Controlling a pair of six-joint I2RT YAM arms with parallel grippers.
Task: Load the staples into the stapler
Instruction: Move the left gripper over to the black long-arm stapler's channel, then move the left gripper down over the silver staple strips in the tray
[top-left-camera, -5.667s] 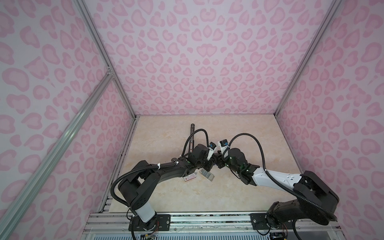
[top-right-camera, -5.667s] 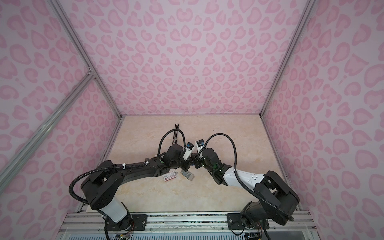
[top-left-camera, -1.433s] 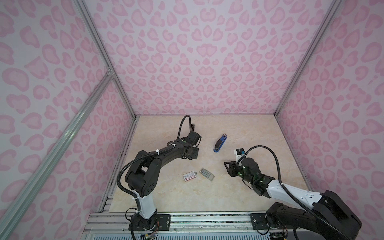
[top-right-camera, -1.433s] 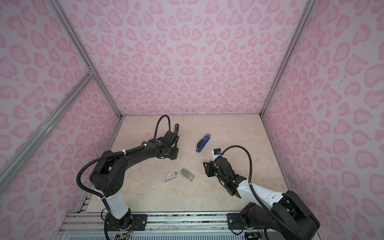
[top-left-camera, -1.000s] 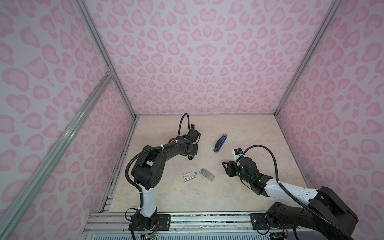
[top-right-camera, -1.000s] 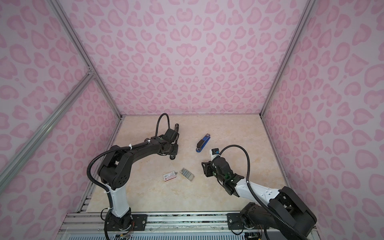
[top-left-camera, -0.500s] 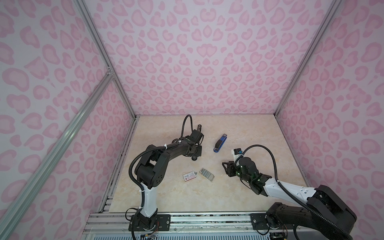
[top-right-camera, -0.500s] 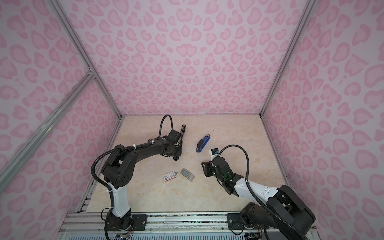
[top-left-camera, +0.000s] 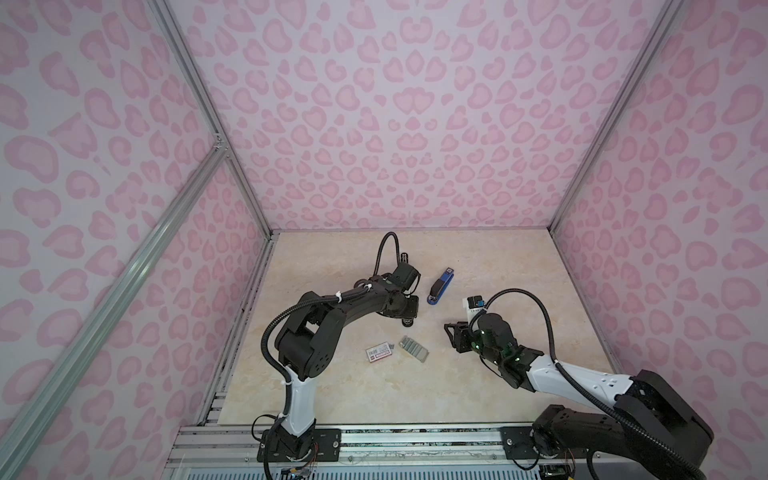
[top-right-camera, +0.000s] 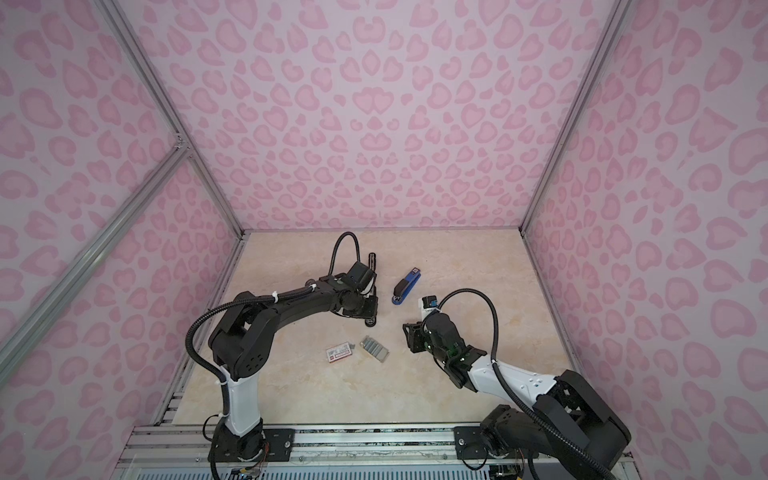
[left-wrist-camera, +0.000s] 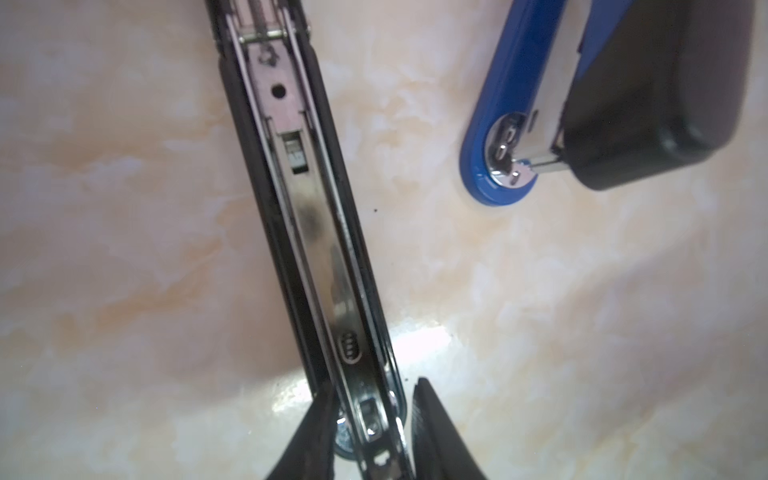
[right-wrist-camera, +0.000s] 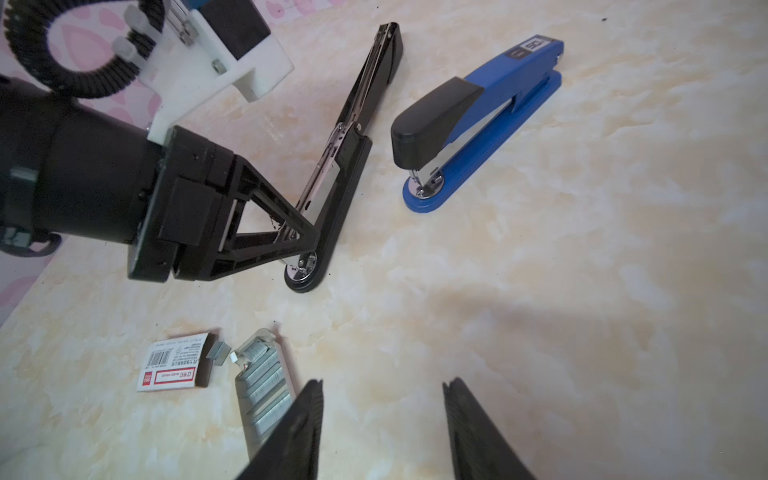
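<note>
A black stapler (right-wrist-camera: 349, 158) lies opened out on the table, its metal magazine rail (left-wrist-camera: 316, 224) facing up. My left gripper (left-wrist-camera: 374, 386) straddles the front end of that rail; one finger touches it and a thin gap shows at the other, so it is open. Both top views show this gripper (top-left-camera: 405, 313) (top-right-camera: 368, 312) at the stapler's front end. The staples (right-wrist-camera: 262, 378) (top-left-camera: 413, 348) (top-right-camera: 374, 348) sit as grey strips in a small tray on the table. My right gripper (right-wrist-camera: 384, 381) (top-left-camera: 451, 336) hovers open and empty just right of them.
A closed blue stapler (right-wrist-camera: 478, 120) (top-left-camera: 440, 286) (top-right-camera: 405, 286) (left-wrist-camera: 519, 83) lies right of the black one. A white box sleeve (right-wrist-camera: 174, 368) (top-left-camera: 379, 353) (top-right-camera: 340, 353) with a red label lies left of the staples. Pink patterned walls enclose the table.
My left gripper has shifted a little to the left, to the black stapler, and its jaws have widened. The right gripper has moved to the right and come down.
</note>
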